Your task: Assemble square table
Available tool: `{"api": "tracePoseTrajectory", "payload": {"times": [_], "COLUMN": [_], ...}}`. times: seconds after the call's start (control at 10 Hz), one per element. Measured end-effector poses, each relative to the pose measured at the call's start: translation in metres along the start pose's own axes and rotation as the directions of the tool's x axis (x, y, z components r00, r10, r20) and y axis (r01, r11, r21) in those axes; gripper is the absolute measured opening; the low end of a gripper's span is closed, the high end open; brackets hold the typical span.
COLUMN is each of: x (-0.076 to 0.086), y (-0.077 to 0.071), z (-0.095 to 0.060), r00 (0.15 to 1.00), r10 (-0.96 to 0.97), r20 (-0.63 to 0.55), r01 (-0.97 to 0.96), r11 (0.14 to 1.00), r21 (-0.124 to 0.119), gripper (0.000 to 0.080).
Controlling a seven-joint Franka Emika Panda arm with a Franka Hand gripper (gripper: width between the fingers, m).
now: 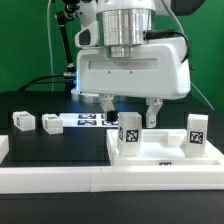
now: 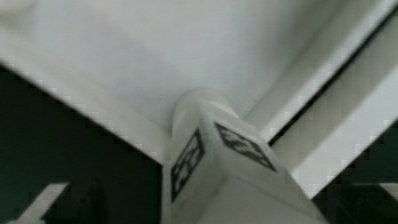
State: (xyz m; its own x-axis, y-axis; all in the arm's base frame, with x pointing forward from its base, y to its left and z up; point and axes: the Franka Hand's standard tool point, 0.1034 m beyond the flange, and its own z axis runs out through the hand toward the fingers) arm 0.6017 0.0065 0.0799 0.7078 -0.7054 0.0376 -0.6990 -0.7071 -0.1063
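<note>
Gripper (image 1: 131,105) spread wide; blocky white tagged leg (image 2: 222,170) seemingly between fingers, untouched.

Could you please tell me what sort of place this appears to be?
Most likely a robotics lab bench: a robot claw hangs over a black table, white parts carry printed tags, such as a leg, and a marker board lies on it.

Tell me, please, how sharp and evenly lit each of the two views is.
Exterior view: evenly lit and sharp enough to make out the tags on the upright leg blocks, though the housing of the gripper is bright and nearly washed out. Wrist view: soft and out of focus throughout; the tagged leg looms large with its tag smeared, and the white slab behind shows only grey shading.
</note>
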Motion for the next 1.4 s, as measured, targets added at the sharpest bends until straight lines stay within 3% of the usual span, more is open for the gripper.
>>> {"api": "tracePoseTrajectory", "payload": {"times": [0.3, 0.6, 1.1, 1.2, 1.3, 1.4], "x": [-0.0008, -0.0041, -0.0021, -0.0021, -0.0022, -0.0018], "y": [-0.0006, -0.0035, -0.0029, -0.0025, -0.0026, -0.0023], "z": [0.0002, 0.0005, -0.0005, -0.0003, -0.0003, -0.0003], "r00": [0.959, 0.847, 0.684, 0.676, 0.683, 0.703], "r10": [-0.283, -0.532, -0.729, -0.737, -0.730, -0.711], "r20": [0.001, 0.006, 0.011, 0.011, 0.011, 0.010], "r01": [0.283, 0.532, 0.729, 0.737, 0.730, 0.711], "r11": [0.959, 0.847, 0.684, 0.675, 0.682, 0.703], "r21": [0.001, -0.015, -0.030, -0.030, -0.030, -0.030], "gripper": [0.0649, 0.0649, 0.0646, 0.0489, 0.0489, 0.0289]}}
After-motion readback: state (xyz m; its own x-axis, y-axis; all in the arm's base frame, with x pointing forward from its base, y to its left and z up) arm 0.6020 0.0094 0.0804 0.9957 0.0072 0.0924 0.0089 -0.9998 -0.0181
